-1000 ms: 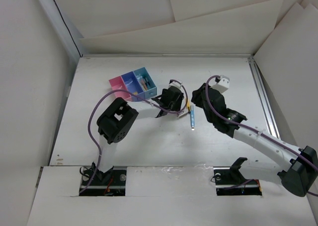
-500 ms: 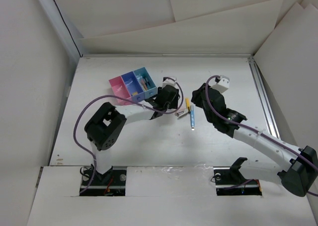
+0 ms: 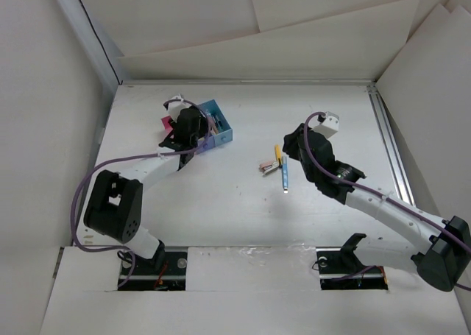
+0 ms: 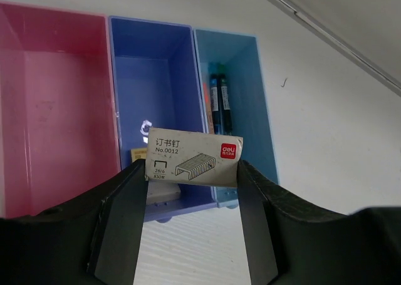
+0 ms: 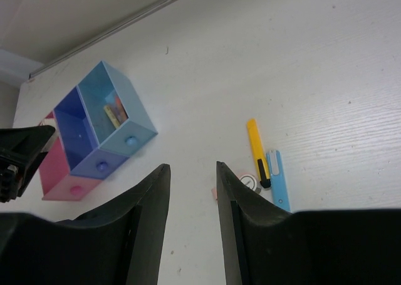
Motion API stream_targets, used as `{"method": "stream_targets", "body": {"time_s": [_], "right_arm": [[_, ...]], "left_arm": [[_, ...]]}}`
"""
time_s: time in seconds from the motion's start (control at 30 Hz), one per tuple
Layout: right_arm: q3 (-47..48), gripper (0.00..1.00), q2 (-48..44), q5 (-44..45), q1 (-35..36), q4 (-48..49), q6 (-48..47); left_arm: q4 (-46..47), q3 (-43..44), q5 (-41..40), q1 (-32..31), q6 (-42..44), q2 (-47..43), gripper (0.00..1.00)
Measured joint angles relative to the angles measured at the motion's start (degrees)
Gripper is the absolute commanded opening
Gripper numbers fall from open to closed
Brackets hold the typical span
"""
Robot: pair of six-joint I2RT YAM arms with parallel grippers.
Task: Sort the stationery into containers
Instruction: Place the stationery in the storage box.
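White surface point(image 3: 221, 210) | left end effector point(image 4: 191, 172) clamps staple box point(image 4: 193, 158) above dark blue tray point(image 4: 150, 78) | right end effector point(image 5: 191, 169) parted, empty | risk: off-centre release, box catches tray rim

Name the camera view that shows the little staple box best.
Left wrist view: the staple box is pinched between the fingers, label readable, in front of the dark blue tray. From the top external view the left gripper hides it; the right wrist view does not show it.
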Motion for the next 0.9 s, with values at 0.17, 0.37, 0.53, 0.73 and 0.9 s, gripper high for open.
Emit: {"method": "stream_targets", "body": {"time_s": [0.17, 0.37, 0.53, 0.73, 0.9], "right_arm": [[0.0, 0.41, 0.0, 0.0, 0.2, 0.0, 0.0], [0.0, 0.41, 0.0, 0.0, 0.2, 0.0, 0.0], [0.0, 0.41, 0.0, 0.0, 0.2, 0.0, 0.0], [0.0, 0.41, 0.0, 0.0, 0.2, 0.0, 0.0], [0.0, 0.41, 0.0, 0.0, 0.2, 0.0, 0.0]], "left_arm": [[-1.7, 1.7, -2.1, 0.2, -0.3, 1.7, 0.38], [-3.2, 6.1, -4.9, -0.4, 0.3, 6.8, 0.44], [-4.9, 6.4, -6.4, -0.4, 0.4, 8.7, 0.55], [-5.8, 6.4, -6.7, -0.4, 0.6, 8.9, 0.73], [-5.4, 6.3, -5.7, -0.5, 1.2, 7.9, 0.74]]}}
